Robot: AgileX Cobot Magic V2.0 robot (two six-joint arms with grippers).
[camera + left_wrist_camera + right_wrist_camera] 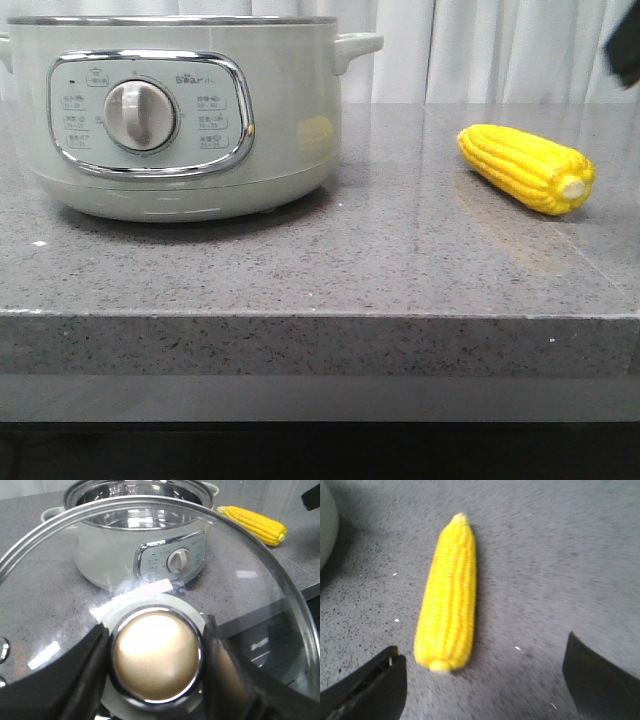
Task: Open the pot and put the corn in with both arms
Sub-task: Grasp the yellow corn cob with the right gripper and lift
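Note:
The pale grey-green pot [180,110] stands on the left of the counter, and the left wrist view shows the pot [145,545] open with its bare steel inside. My left gripper [156,665] is shut on the gold knob [156,657] of the glass lid [240,570], held off the pot and nearer the counter's front. The yellow corn [527,168] lies on the counter to the right of the pot. My right gripper [485,680] hangs open above the counter just short of the corn's [449,595] stub end, touching nothing.
Grey speckled counter [380,260] with its front edge close to the camera. White curtain behind. A dark part of the right arm [625,50] shows at the upper right edge of the front view.

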